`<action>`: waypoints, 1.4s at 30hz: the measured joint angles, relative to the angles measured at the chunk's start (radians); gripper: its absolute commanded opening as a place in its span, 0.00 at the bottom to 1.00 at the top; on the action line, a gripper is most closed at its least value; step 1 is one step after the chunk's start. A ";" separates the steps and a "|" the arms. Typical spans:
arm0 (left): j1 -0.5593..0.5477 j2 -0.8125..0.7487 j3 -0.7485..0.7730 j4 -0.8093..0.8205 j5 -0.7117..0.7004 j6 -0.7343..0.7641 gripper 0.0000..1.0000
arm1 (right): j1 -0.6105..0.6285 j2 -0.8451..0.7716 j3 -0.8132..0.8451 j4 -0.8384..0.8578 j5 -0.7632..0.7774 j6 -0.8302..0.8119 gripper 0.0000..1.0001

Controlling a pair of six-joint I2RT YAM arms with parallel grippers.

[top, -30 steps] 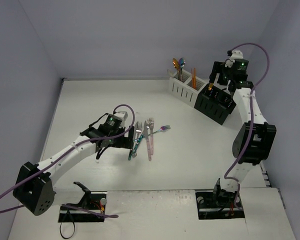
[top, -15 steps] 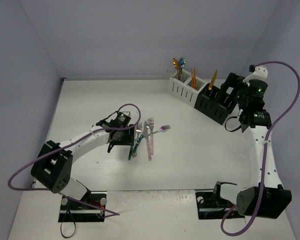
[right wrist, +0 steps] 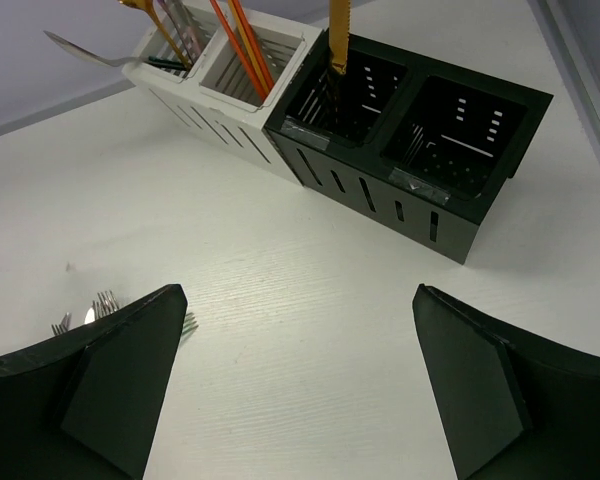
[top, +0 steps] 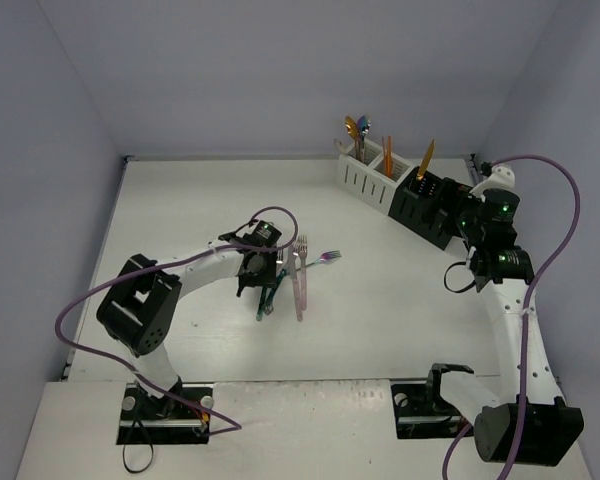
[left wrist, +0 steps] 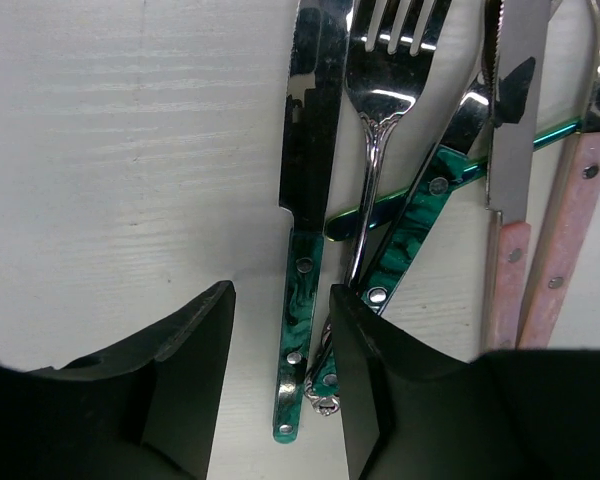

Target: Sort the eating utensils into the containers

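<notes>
Several utensils (top: 298,272) lie loose on table (top: 180,200) | left gripper (left wrist: 282,300) parted astride green-handled knife (left wrist: 302,215), not yet pinching, lined up for pickup | right gripper (right wrist: 300,300) wide, empty, facing black caddy (right wrist: 380,190)

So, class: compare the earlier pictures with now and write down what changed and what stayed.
The left claw edged onto the loose cutlery and narrowed astride the green-handled knife, not yet gripping. The right claw drew back from the black caddy, open, leaving the gold knife standing inside. The white caddy and loose cutlery stayed put.
</notes>
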 measured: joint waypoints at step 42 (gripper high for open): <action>-0.082 -0.512 -0.070 0.230 0.027 0.277 0.00 | 0.566 0.225 0.201 0.055 -0.122 0.127 0.91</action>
